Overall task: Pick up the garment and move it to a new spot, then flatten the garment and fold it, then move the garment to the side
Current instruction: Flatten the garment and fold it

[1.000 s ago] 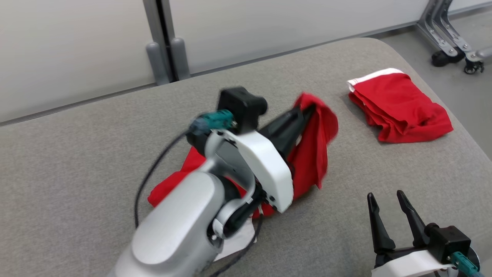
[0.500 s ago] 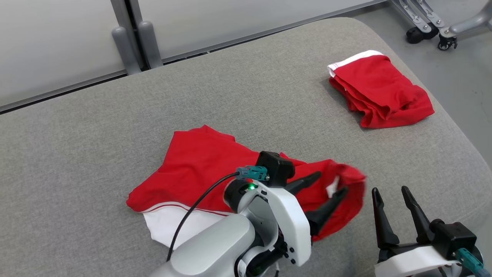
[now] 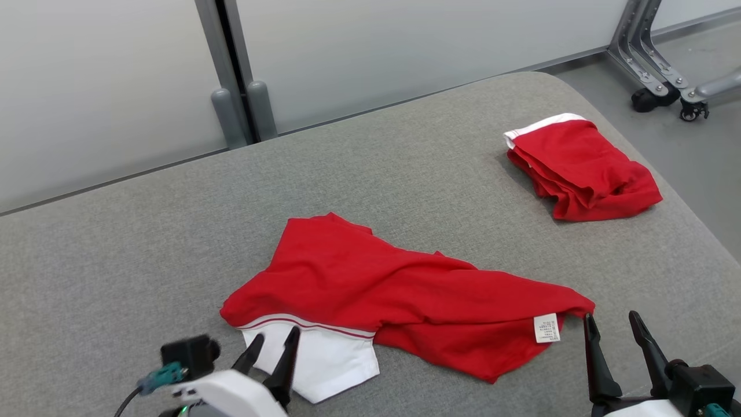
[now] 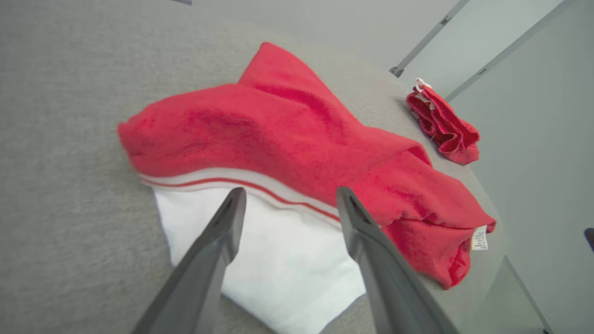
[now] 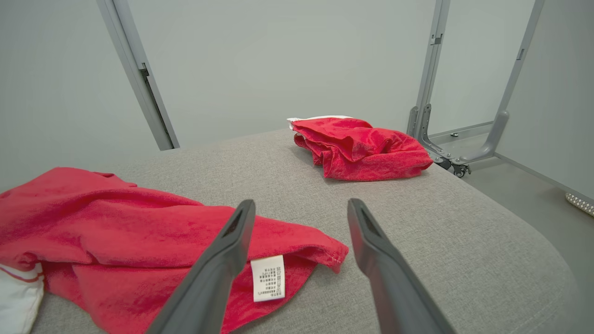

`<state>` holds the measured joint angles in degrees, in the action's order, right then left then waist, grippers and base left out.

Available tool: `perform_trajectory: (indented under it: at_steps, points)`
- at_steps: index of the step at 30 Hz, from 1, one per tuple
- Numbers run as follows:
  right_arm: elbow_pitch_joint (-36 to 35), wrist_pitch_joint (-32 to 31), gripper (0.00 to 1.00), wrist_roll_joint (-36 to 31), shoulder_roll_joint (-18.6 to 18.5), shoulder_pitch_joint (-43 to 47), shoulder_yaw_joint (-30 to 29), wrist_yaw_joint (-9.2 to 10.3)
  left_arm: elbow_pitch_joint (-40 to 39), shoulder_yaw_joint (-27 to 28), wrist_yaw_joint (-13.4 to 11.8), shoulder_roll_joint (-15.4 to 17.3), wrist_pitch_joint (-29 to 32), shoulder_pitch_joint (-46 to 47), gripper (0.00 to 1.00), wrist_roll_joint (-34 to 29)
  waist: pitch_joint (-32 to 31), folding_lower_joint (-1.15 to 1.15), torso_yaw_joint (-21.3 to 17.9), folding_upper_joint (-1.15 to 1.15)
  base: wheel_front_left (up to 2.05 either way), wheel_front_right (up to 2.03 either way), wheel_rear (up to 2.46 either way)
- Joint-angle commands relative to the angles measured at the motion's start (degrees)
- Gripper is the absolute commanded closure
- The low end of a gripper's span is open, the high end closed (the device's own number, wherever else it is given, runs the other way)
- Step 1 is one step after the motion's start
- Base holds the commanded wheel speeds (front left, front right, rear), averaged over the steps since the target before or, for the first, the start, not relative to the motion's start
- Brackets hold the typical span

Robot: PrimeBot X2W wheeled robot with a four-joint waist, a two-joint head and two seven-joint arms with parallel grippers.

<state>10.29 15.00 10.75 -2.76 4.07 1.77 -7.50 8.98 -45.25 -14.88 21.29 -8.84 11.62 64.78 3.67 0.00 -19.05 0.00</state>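
Nearest, the left hand [image 3: 277, 334] and the right hand [image 3: 611, 317] are both spread open and empty. Just beyond them the red garment [image 3: 405, 284] lies crumpled on the grey surface [image 3: 145, 243], its white band [image 3: 324, 359] under the left hand's fingertips and its label [image 3: 546, 328] beside the right hand. Far right lies a folded red garment [image 3: 584, 168].

Red garment [image 3: 399, 284] with white band [image 3: 330, 359] carrying one thin red stripe [image 3: 312, 324], white label [image 3: 546, 328] printed in dark text, second red bundle [image 3: 584, 168] beyond the garment with white edge, grey woven surface [image 3: 116, 243], my fingers [image 3: 596, 365] black.
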Motion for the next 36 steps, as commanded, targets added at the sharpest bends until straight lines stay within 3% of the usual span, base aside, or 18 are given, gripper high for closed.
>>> perform_trajectory:
  at_steps: [1,6,13,16,17,18,19,23,27,32,34,36]
  points:
    - [-0.18,0.27,0.0,-0.14,-0.26,0.35,-0.25,0.01,-0.02,0.59,-0.59,0.23,-0.29,-1.26,0.0,1.11,-0.5,0.0,0.66,0.0,0.0,0.0,0.0]
    - [-0.08,0.27,0.0,-0.82,-0.27,1.02,-0.14,0.01,1.51,2.41,-0.8,1.01,1.3,-6.08,0.0,5.75,-0.77,0.0,2.23,0.0,0.0,0.0,0.0]
    - [-0.04,0.27,0.0,-0.66,-0.28,-0.81,1.1,0.01,7.88,1.36,-0.09,-2.24,4.66,-3.47,0.0,7.74,0.28,0.0,2.02,0.0,0.0,0.0,0.0]
    - [-0.22,0.27,0.0,-0.3,-0.28,-0.71,1.33,0.01,10.34,0.42,1.29,-4.07,6.01,-2.29,0.0,8.26,0.9,0.0,1.72,0.0,0.0,0.0,0.0]
    - [-0.25,0.27,0.0,-0.24,-0.28,-0.54,1.24,0.01,11.12,0.14,1.9,-4.47,6.34,-2.04,0.05,8.26,1.05,0.0,1.72,0.0,0.0,0.0,0.0]
    - [-0.28,0.27,0.0,-0.15,-0.28,-0.38,1.08,0.01,11.9,-0.17,2.58,-4.7,6.25,-1.67,0.89,7.92,1.2,0.0,1.78,0.0,0.0,0.0,0.0]
    - [-0.34,0.26,0.0,-0.13,-0.28,-0.17,0.85,0.01,12.7,-0.6,3.12,-4.69,6.31,-1.28,1.0,7.32,1.32,0.0,1.98,0.0,0.0,0.0,0.0]
    - [-0.66,0.26,0.0,-0.53,-0.26,0.95,-0.38,0.01,13.19,-0.62,3.88,-3.72,3.62,0.31,1.0,4.85,1.37,0.0,4.22,0.0,0.0,0.0,0.0]
    - [-1.14,0.27,0.0,-1.28,-0.28,1.56,-1.16,0.01,7.29,0.78,0.47,-0.08,-0.47,-2.19,1.0,2.31,1.06,0.0,7.39,0.0,0.0,0.0,0.0]
    - [-1.56,0.26,0.0,-1.92,-0.28,1.93,-1.82,0.01,-7.31,2.78,-6.34,7.09,-1.81,-10.32,1.0,2.0,1.14,0.0,11.27,0.0,0.0,0.0,0.0]
    - [-1.59,0.26,0.0,-1.93,-0.27,1.97,-1.69,0.01,-12.62,2.59,-8.88,8.75,-1.35,-13.81,1.0,2.35,1.37,0.0,12.34,0.0,0.0,0.0,0.0]
    - [-1.61,0.27,0.0,-1.97,-0.28,1.92,-1.68,0.01,-14.82,2.5,-9.56,9.14,-1.11,-15.68,1.0,3.23,1.51,0.0,12.68,0.0,0.0,0.0,0.0]
